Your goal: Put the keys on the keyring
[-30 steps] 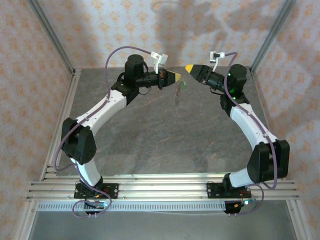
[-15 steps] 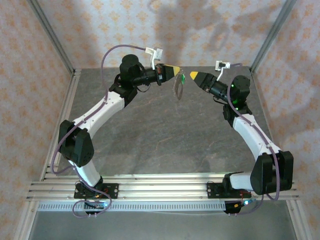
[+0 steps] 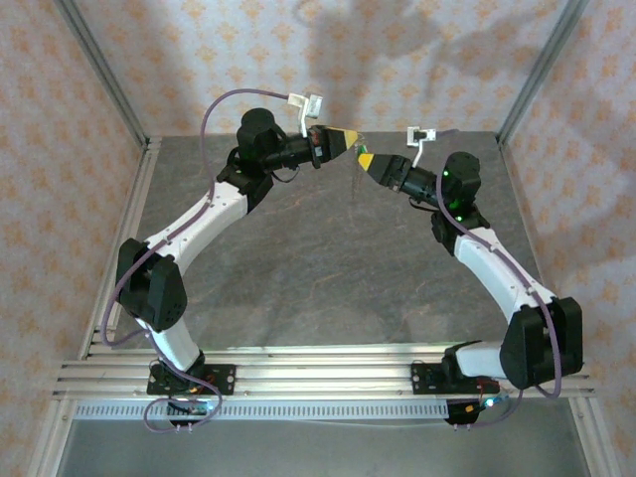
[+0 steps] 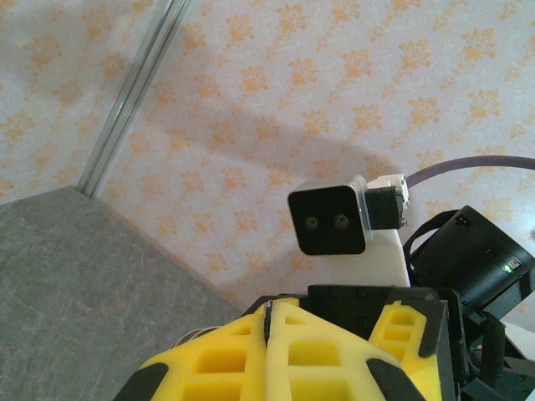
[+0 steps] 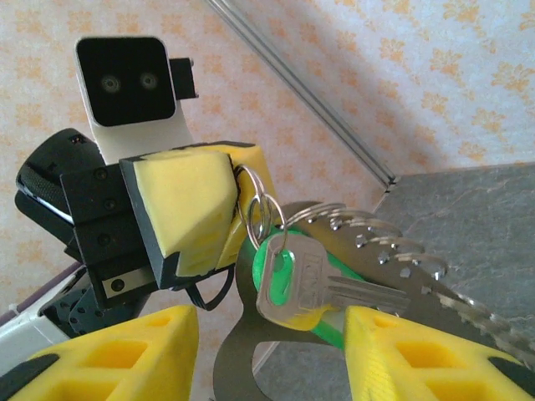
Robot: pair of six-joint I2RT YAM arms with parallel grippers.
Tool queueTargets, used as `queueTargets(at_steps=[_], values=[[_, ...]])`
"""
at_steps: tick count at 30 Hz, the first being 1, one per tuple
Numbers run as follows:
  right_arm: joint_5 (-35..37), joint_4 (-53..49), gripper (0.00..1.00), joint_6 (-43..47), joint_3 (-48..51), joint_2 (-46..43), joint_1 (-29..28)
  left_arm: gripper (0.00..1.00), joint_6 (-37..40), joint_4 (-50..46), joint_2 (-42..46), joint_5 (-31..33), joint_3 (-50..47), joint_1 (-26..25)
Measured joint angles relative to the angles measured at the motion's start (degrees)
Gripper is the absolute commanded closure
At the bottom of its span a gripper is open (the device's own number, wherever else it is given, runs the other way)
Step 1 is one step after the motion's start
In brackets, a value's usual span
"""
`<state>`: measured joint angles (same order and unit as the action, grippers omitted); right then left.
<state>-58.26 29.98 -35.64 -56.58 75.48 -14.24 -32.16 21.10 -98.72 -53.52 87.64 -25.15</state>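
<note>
Keys [image 5: 288, 280] and keyring [image 5: 253, 200] hang in mid-air over the far end of the surface [image 3: 328, 268], probably so both arms can reach them; left pincer [image 3: 350, 140] is clamped shut on the keyring, steadying it; right pincer [image 3: 365, 159] stands half open, fingers either side of the key, gripping nothing; a toothed metal strip [image 5: 389, 255] hangs just behind; the silver-headed key lies sideways, head at the keyring, blade pointing right in the right wrist view

No text, label or number is legible anywhere.
</note>
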Motion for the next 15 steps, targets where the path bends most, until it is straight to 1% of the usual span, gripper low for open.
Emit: queueTargets(at_steps=[1,2,5,6,9,11,15], values=[[0.0,-0.3,0.57,0.3,-0.3,0.2,-0.2,1.00,0.0,0.0,0.0,0.0,0.0,0.0],[0.0,-0.6,0.62,0.6,-0.6,0.6,-0.4,1.00,0.0,0.0,0.0,0.0,0.0,0.0],[0.0,-1.2,0.81,1.4,-1.0,1.0,-0.6,1.00,0.0,0.1,0.0,0.0,0.0,0.0],[0.0,-1.5,0.85,1.7,-1.1,1.0,-0.7,1.00,0.0,0.1,0.0,0.0,0.0,0.0],[0.2,-2.3,0.95,2.5,-1.1,1.0,-0.6,1.00,0.0,0.2,0.0,0.0,0.0,0.0],[0.2,-2.6,1.00,2.9,-1.1,1.0,-0.6,1.00,0.0,0.2,0.0,0.0,0.0,0.0],[0.2,-3.5,1.00,3.7,-1.1,0.6,-0.6,1.00,0.0,0.2,0.0,0.0,-0.1,0.0]])
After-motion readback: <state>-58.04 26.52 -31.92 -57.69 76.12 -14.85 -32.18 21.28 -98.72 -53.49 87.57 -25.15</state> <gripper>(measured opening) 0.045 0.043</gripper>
